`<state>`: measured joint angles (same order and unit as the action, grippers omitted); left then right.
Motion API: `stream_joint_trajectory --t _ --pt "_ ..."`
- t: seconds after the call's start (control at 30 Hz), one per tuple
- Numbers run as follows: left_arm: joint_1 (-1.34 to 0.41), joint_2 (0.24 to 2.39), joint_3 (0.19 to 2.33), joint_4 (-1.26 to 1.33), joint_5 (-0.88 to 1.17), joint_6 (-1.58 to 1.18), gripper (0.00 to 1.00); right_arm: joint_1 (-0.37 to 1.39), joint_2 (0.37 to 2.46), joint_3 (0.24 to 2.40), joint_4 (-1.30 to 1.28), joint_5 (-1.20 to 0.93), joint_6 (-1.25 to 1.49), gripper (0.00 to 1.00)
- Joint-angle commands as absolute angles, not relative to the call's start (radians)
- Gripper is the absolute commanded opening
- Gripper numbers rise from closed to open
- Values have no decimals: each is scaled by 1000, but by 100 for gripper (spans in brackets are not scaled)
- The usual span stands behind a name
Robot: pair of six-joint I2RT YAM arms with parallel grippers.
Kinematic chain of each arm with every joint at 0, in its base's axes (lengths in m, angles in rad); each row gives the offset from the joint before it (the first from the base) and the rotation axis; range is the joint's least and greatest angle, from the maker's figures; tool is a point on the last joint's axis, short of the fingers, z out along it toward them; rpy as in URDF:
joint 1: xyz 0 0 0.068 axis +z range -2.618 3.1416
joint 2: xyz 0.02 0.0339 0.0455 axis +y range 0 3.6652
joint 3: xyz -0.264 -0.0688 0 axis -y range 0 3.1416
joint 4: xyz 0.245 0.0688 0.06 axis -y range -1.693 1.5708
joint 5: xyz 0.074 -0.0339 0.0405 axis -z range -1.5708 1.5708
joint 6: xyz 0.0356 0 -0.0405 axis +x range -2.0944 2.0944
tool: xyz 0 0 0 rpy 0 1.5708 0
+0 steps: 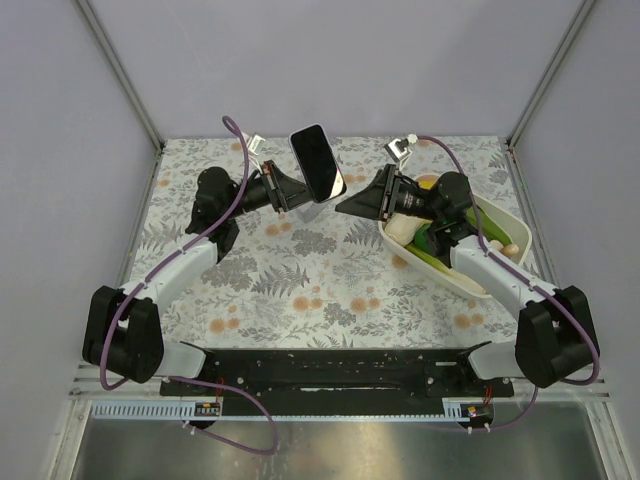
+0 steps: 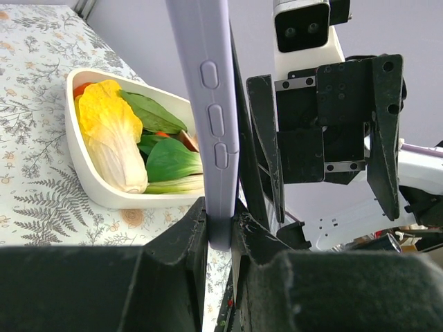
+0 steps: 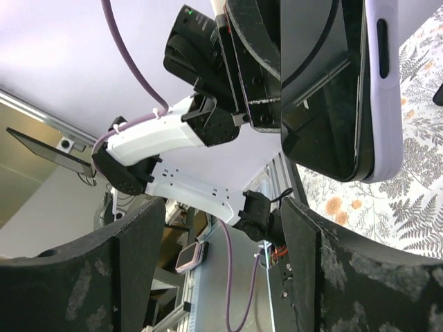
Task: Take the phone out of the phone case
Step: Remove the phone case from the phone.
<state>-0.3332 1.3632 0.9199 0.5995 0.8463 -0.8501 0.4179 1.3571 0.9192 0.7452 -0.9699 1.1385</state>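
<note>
Step in hand: regrasp and peel setup, with the phone not yet out.

Your left gripper (image 2: pixel 220 228) is clamped tight on the bottom edge of the lilac phone case (image 2: pixel 208 104) and holds it up off the floral tablecloth (image 1: pixel 300 290), near the back middle of the table. The case stands roughly on end and leans a bit in the top view. The phone (image 1: pixel 318 160) is partly out of it, dark screen up toward the top camera, and its lower end is lifted off the case. The side buttons of the case face the left wrist camera.

Your right gripper (image 1: pixel 345 205) has its jaws spread wide and holds nothing. It sits just beside the phone's lower right edge, pointing at it. In the right wrist view the phone is up and to the right of the fingers, not between them. I see no contact, though it's too close to be sure.

The white bowl (image 2: pixel 97 190) with napa cabbage (image 2: pixel 111 138) and greens is on the right side, under the right arm. It's not part of the task.

Next move, my call: bring the right jaws onto a free edge or top corner of the case and close. Then pry the case lip back off the phone while the left hand holds firm. The left grip covers only the case at the bottom, so it doesn't pin the phone in. Watch for the phone dropping once the lip lets go.
</note>
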Motion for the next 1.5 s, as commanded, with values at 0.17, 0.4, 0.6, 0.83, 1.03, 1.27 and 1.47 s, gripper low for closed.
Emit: stream_joint_trajectory --t 0.17,0.4,0.6,0.83,1.03,1.27,1.47 --pt "-337 1355 982 624 775 -871 0 413 1399 927 888 -838 1232 77" --pt "-337 1351 992 606 769 -870 0 414 1414 917 879 -819 1229 76" --pt "-337 1365 999 627 765 -896 0 419 1420 914 871 -813 1223 76" --pt "-339 1364 997 647 765 -910 0 428 1443 916 868 -805 1220 77" --pt "-339 1361 994 657 769 -916 0 434 1453 917 867 -802 1220 77" --pt "-344 1362 989 660 773 -910 0 436 1447 928 873 -808 1230 77" --pt "-351 1359 982 670 775 -904 0 436 1445 925 874 -802 1236 77"
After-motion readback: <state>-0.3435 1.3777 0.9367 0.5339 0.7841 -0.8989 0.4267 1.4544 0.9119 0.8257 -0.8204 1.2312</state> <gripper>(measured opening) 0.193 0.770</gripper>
